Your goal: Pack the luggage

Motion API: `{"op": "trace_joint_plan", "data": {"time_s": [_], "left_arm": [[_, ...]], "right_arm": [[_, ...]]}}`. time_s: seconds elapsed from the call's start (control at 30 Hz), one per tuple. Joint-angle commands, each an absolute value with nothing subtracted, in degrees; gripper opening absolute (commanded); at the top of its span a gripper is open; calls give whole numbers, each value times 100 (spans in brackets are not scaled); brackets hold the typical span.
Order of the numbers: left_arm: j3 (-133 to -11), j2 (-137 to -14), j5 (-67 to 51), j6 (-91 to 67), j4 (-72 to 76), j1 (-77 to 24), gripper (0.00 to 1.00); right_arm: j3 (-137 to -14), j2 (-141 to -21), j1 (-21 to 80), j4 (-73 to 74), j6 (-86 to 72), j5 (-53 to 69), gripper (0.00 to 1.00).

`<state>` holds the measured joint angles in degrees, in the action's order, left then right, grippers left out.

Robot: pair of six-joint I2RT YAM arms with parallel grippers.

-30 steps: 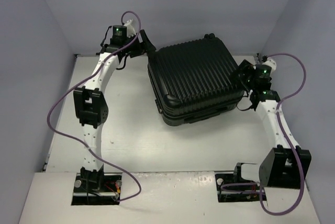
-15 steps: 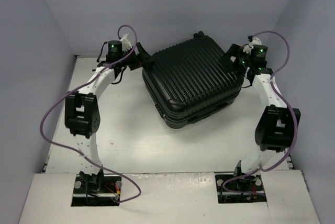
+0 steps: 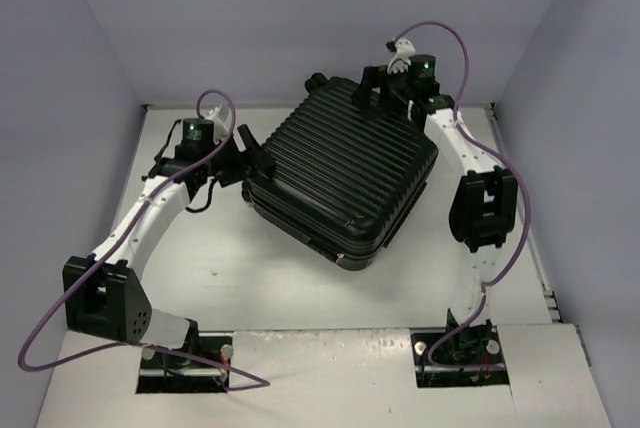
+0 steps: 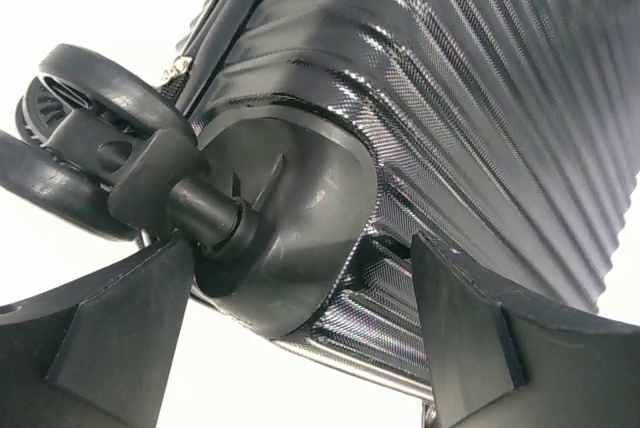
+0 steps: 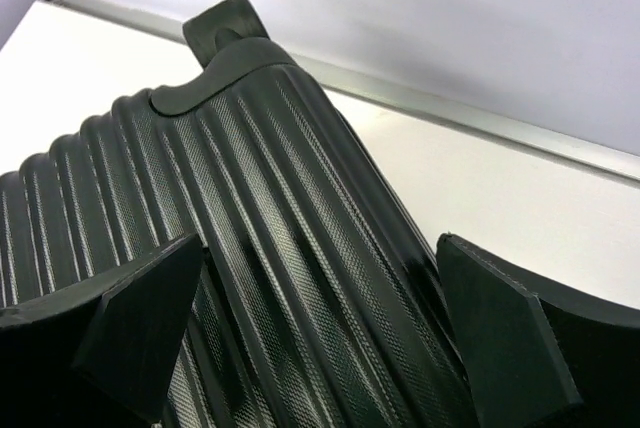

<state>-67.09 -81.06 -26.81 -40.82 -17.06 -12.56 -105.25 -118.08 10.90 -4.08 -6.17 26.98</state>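
The luggage (image 3: 340, 183) is a black ribbed hard-shell suitcase. It lies closed and flat, set at a slant in the middle of the white table. My left gripper (image 3: 250, 155) is at its left corner. In the left wrist view the left gripper (image 4: 300, 333) is open, with the wheel corner (image 4: 285, 218) between the jaws and a black wheel (image 4: 95, 123) just beyond the left finger. My right gripper (image 3: 378, 91) is at the far corner. In the right wrist view the right gripper (image 5: 320, 338) is open and straddles the ribbed shell edge (image 5: 300, 248), with a wheel housing (image 5: 225, 28) ahead.
Grey-blue walls close in the table (image 3: 200, 248) at the back and on both sides. A metal strip (image 5: 480, 128) runs along the table's far edge. Purple cables (image 3: 60, 333) loop off both arms. The arm bases stand at the near edge.
The suitcase has turned counterclockwise and shifted left. My right gripper swung from its right side round to the far corner. My left gripper moved nearer and left along with its corner.
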Motion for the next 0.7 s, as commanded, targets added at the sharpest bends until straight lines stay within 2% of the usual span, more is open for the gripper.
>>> {"op": "trace_joint_plan", "data": {"time_s": [0.0, 0.17, 0.4, 0.47, 0.5, 0.57, 0.6, 0.63, 0.67], "left_arm": [[-7373, -7613, -2752, -3244, -2949, -1740, 75], [-8295, -7322, -2234, -2525, -3840, -1731, 75], [-8737, -7329, -1494, -1873, -3921, -1556, 76], [-8701, -7548, -1468, -1776, -3736, -1503, 75], [-8701, -7646, -1563, -1741, -3605, -1433, 75], [-8736, -7944, -1521, -1688, -3490, -1389, 75], [-8832, -8058, -1555, -1688, -3411, -1336, 74], [-8903, -8286, -1634, -1688, -3384, -1310, 74], [-8964, -8384, -1643, -1696, -3340, -1292, 73]], "right_arm": [[-11082, -11831, 1504, 255, -862, 3482, 99], [-10891, -11006, 1064, 220, -844, 2543, 100], [-8950, -8846, 378, 158, -1212, 1628, 100], [-8054, -8135, 343, 150, -1335, 1442, 88], [-7433, -7912, 343, 141, -1536, 1381, 67], [-6815, -7306, 360, 123, -1800, 1389, 33], [-6194, -7121, 378, 53, -2028, 1423, 10], [-5927, -6780, 395, 44, -2117, 1406, 3], [-5689, -6620, 448, 53, -2196, 1380, 0]]}}
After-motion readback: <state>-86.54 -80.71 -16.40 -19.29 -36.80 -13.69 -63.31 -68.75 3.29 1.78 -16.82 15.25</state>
